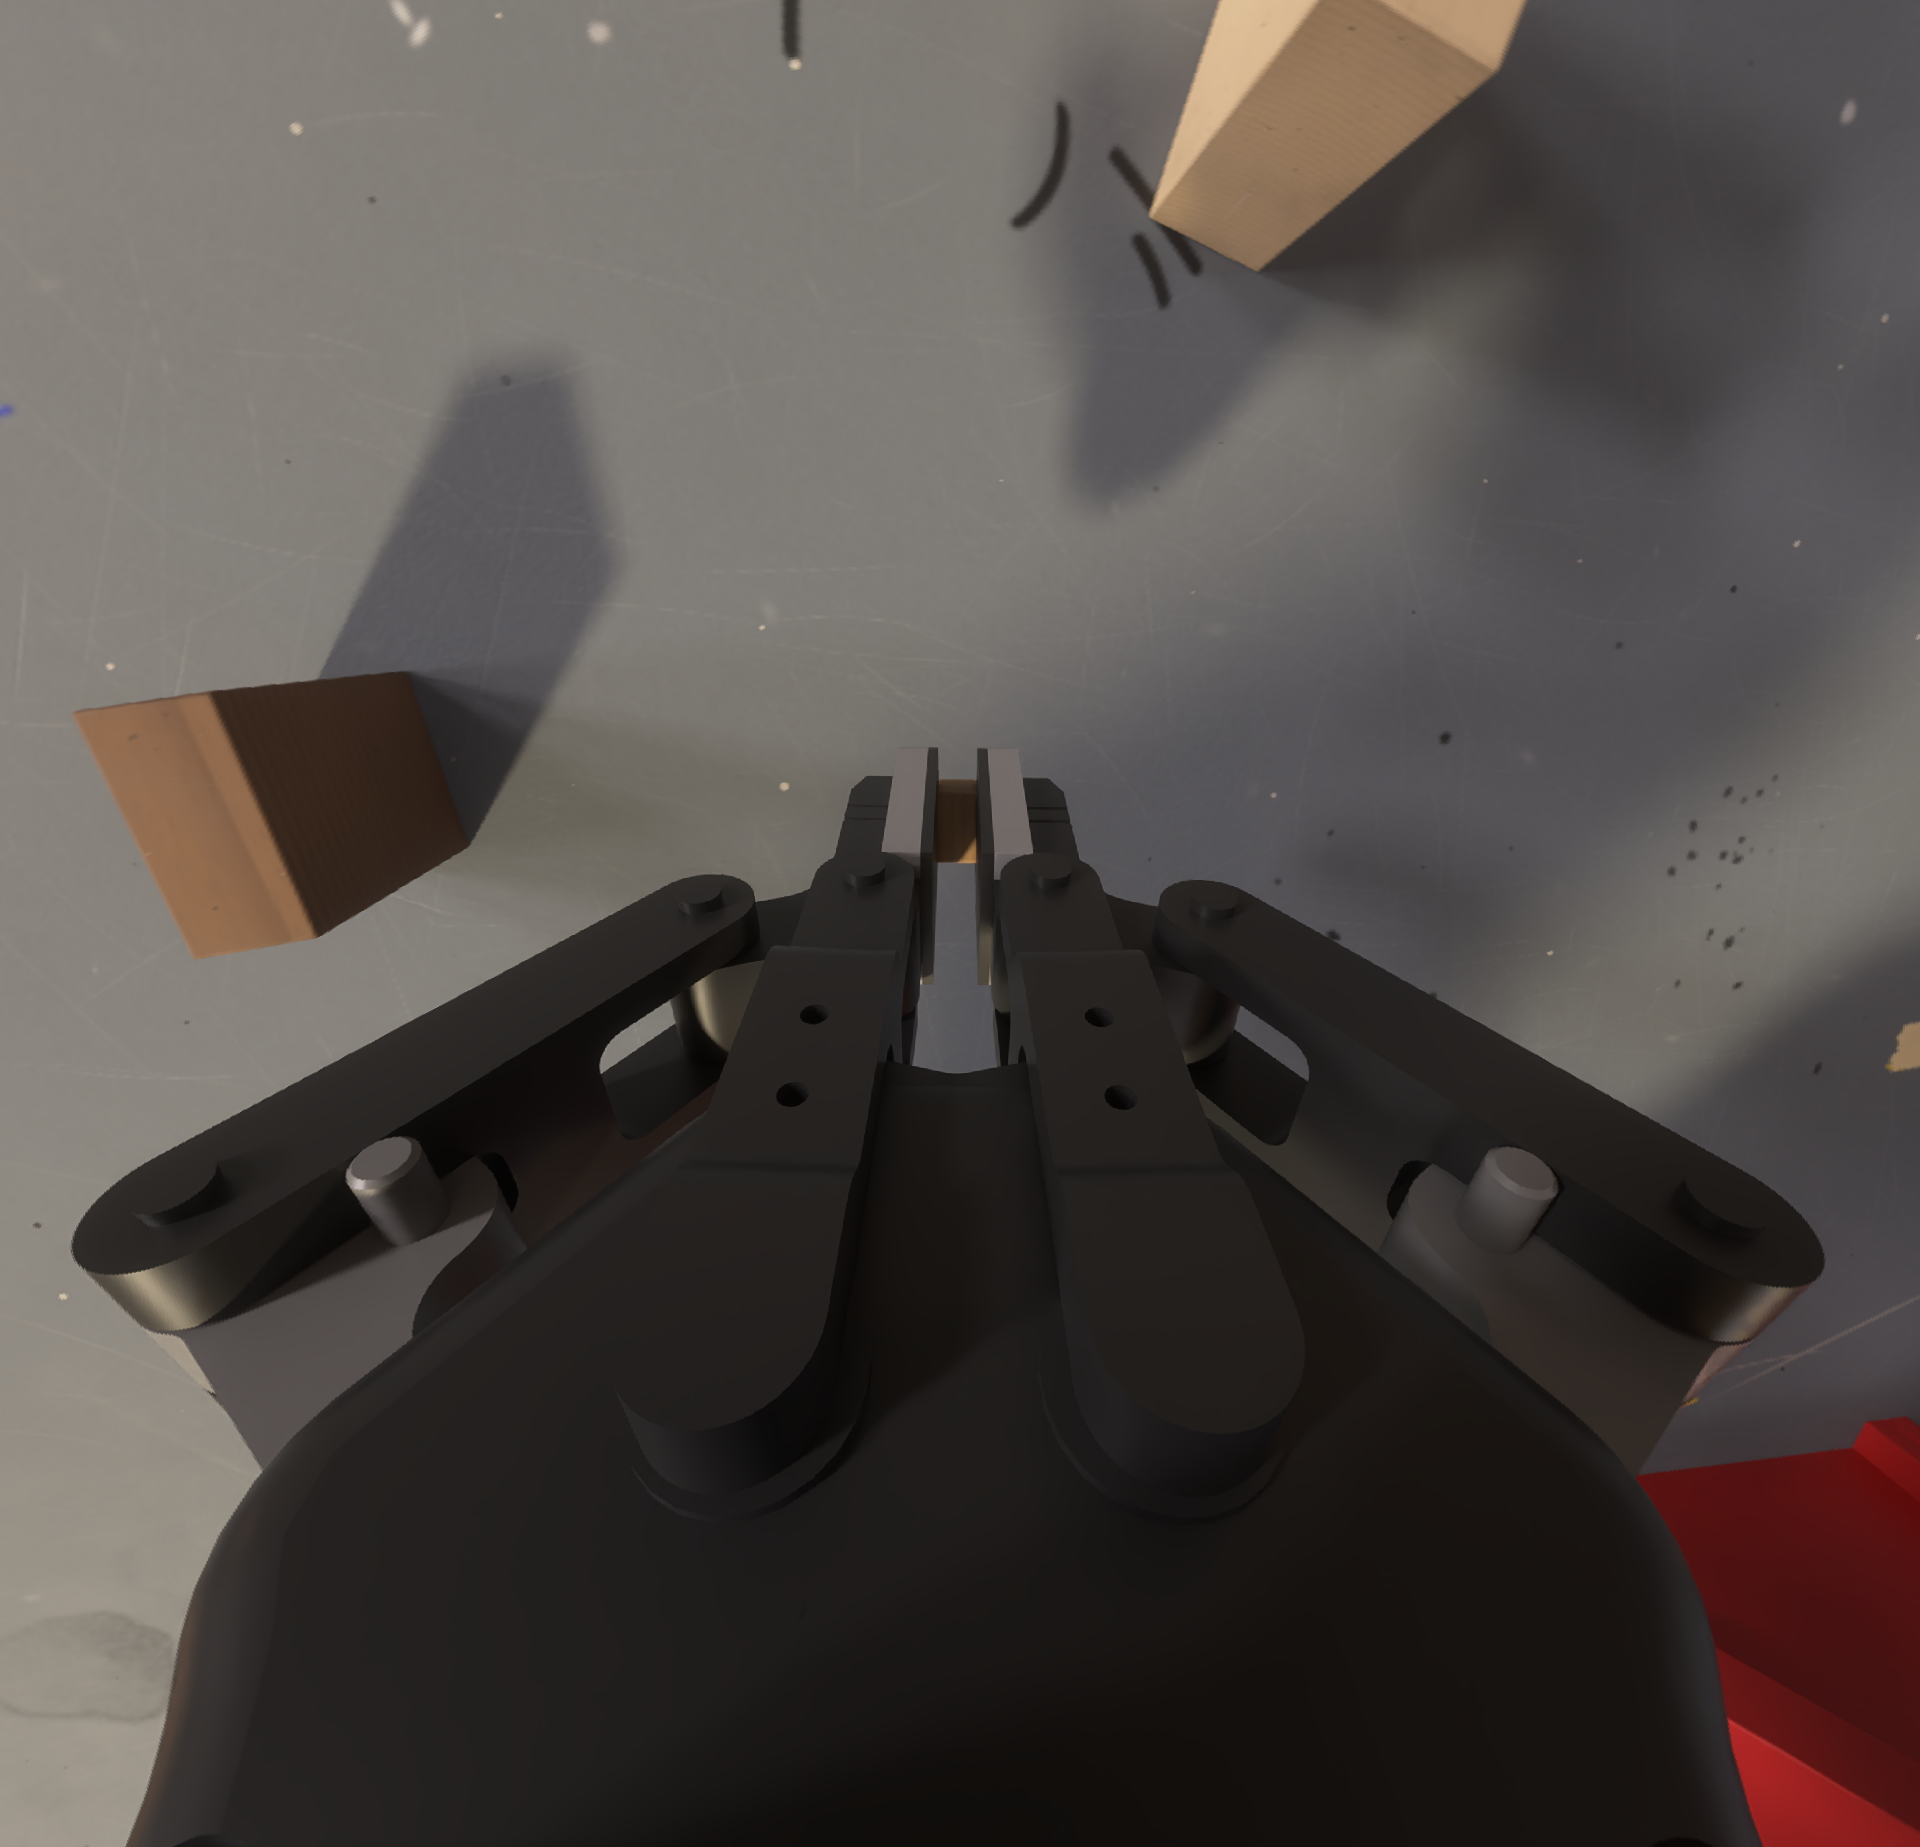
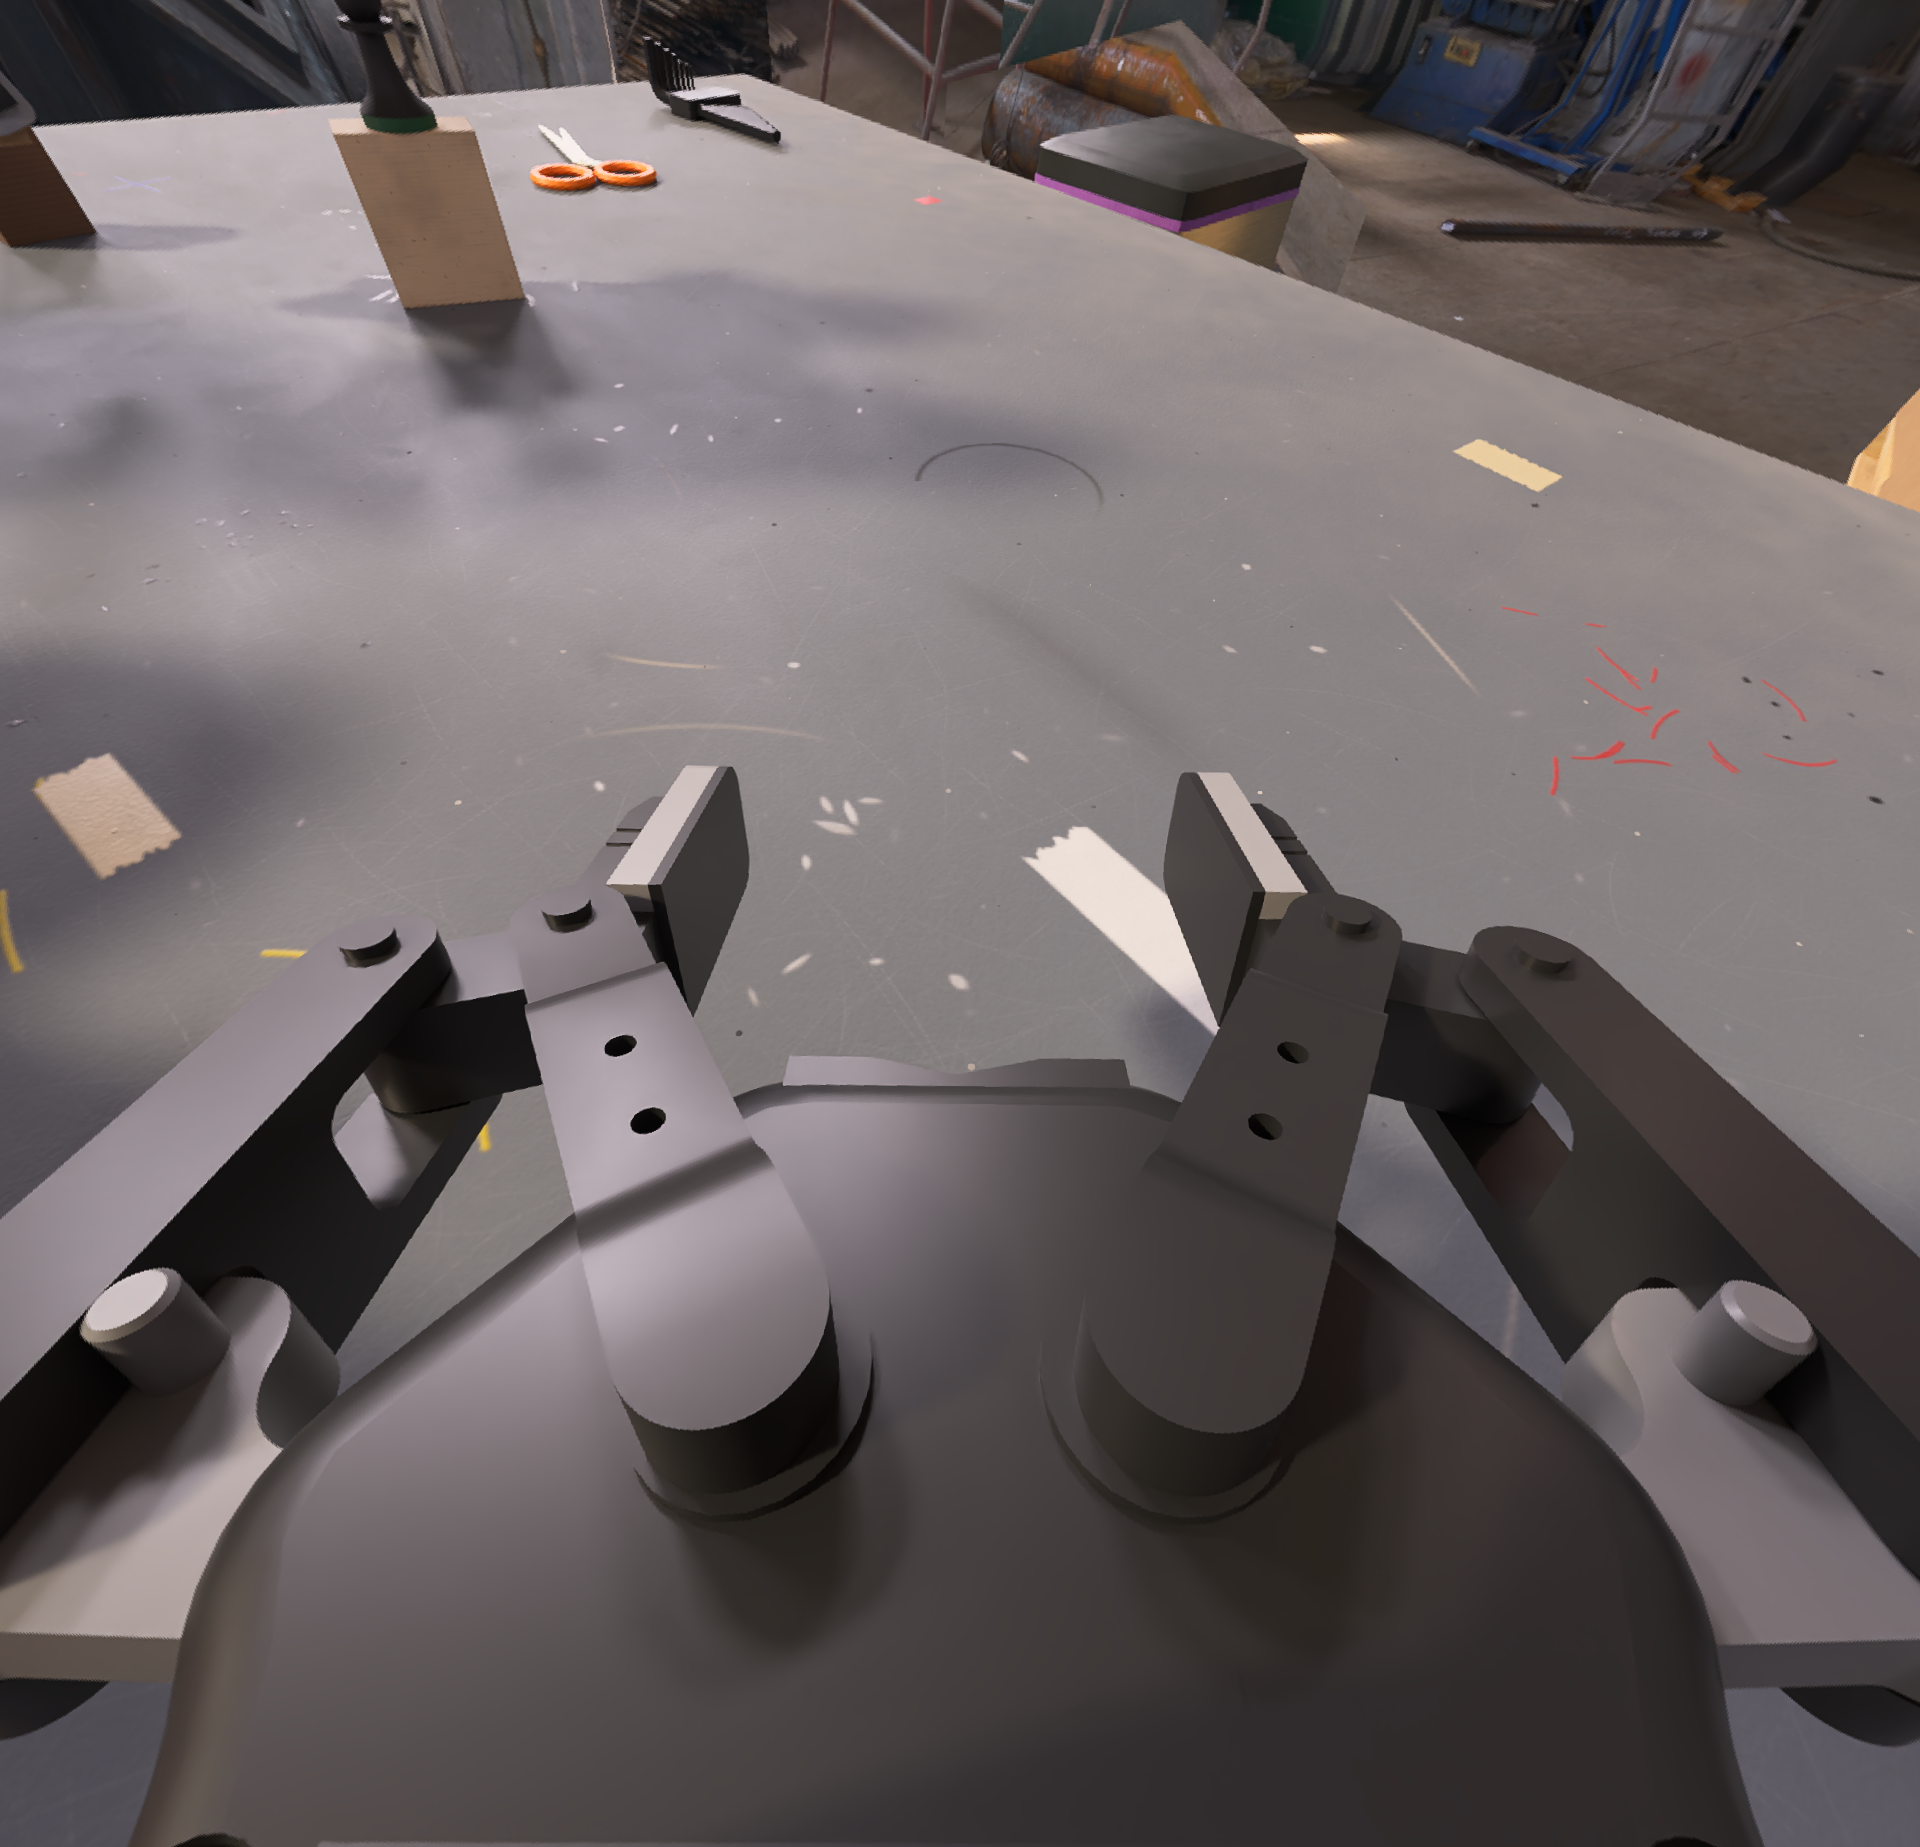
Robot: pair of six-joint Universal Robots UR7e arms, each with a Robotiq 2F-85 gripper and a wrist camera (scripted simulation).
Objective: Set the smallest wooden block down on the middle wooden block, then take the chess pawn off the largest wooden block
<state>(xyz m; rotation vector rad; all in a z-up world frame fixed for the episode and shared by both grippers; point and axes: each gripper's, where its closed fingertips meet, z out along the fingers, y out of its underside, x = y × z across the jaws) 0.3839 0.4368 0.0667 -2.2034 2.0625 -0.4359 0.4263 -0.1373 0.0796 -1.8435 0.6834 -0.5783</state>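
The grey tabletop (image 2: 935, 571) carries everything, scuffed and taped in spots. On it, in the right wrist view, the largest wooden block (image 2: 428, 213), pale and tall, stands upright at the far left with the black chess pawn (image 2: 376, 52) upright on its top face. The middle wooden block (image 1: 275, 810), darker brown, sits to the left below the left gripper (image 1: 957, 810), well apart from the pale block. Smallest of all, a tan sliver of the smallest wooden block (image 1: 957, 818) shows between the left gripper's fingers (image 1: 906, 800), which are drawn nearly together and clamped on it, above the tabletop. The right gripper (image 2: 966, 862) hangs low over bare tabletop, its fingers spread wide and holding nothing, far from the pawn. Orange-handled scissors (image 2: 592, 168) and a black comb-like tool (image 2: 712, 104) lie beyond. By my reading, the first step is in hand: the small block is gripped but not yet over its target. The next move calls for carrying it leftward until centred over the brown block's top, lowering until it rests flat, then letting go.
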